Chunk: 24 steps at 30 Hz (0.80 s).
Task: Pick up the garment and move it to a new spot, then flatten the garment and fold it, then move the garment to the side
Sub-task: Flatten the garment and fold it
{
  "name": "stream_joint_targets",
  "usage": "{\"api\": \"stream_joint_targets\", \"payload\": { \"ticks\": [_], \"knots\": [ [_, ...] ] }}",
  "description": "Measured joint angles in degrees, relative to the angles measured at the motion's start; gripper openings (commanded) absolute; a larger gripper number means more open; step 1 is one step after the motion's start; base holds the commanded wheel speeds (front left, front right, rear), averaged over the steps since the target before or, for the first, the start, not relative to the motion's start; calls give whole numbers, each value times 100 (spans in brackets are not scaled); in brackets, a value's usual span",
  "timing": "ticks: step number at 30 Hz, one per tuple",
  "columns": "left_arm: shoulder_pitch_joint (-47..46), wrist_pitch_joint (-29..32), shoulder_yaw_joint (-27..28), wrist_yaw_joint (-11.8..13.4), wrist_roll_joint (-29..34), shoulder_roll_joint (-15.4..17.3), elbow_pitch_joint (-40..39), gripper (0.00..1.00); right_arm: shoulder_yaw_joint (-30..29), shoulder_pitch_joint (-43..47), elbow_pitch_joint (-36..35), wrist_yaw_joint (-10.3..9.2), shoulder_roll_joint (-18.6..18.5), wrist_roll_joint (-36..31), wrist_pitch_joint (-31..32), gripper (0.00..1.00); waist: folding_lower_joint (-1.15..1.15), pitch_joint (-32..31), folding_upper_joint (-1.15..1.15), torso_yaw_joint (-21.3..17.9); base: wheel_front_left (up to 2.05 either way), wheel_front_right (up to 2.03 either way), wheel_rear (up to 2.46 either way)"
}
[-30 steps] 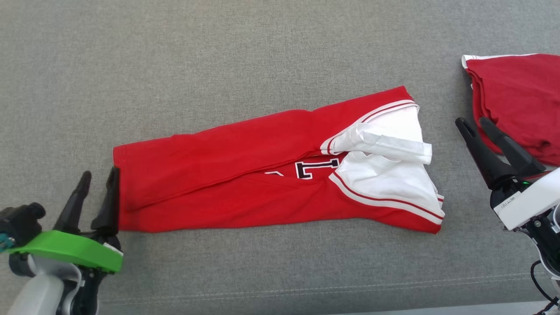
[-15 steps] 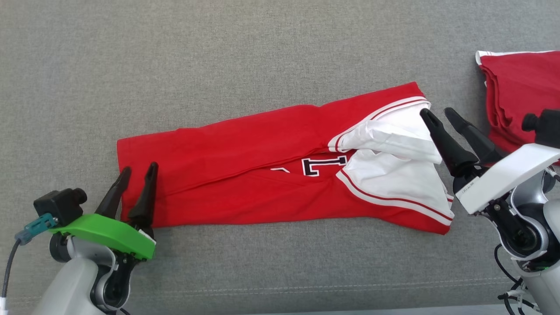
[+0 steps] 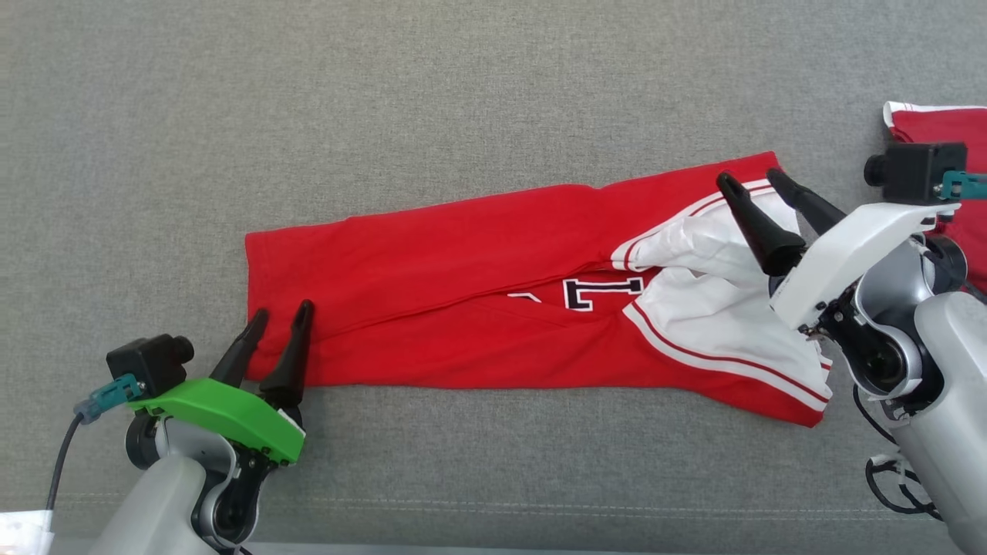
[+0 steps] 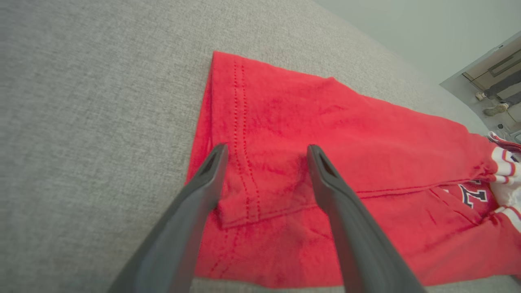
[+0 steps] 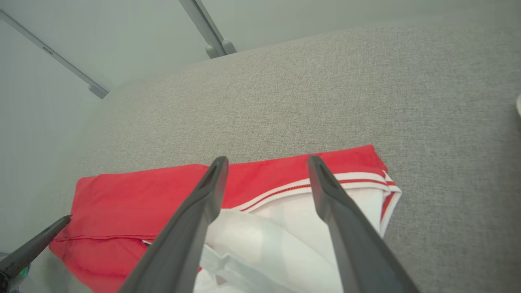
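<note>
The garment (image 3: 463, 293) is a red shirt with white sleeves and a dark letter, lying folded into a long strip across the grey surface. My left gripper (image 3: 282, 310) stands open over the strip's lower left corner. In the left wrist view its fingers (image 4: 266, 148) straddle the stitched hem of the garment (image 4: 325, 122), holding nothing. My right gripper (image 3: 749, 177) is open above the white sleeve end at the right. In the right wrist view, the right gripper (image 5: 267, 158) frames the striped edge of the garment (image 5: 142, 191).
A pile of red cloth (image 3: 952, 127) lies at the far right, partly behind my right wrist camera. A stitched seam (image 3: 540, 509) runs along the grey surface (image 3: 385, 116) near its front edge. Far off, a person's feet (image 4: 494, 108) stand on the floor.
The head camera has shifted, so the whole scene sits further right. Both grippers came in from beside the garment to over its two ends. Both stayed open.
</note>
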Motion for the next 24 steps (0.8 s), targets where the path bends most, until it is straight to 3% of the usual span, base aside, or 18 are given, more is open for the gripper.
{"api": "stream_joint_targets", "payload": {
  "ticks": [12,24],
  "knots": [
    [-10,-76,42,0,-108,12,215,100,541,-86,463,58,87,-44,611,100,0,-134,0,38,0,0,0],
    [12,-185,203,0,-221,134,282,100,719,246,367,270,-178,-11,813,100,0,-232,0,-171,0,0,0]
  ]
}}
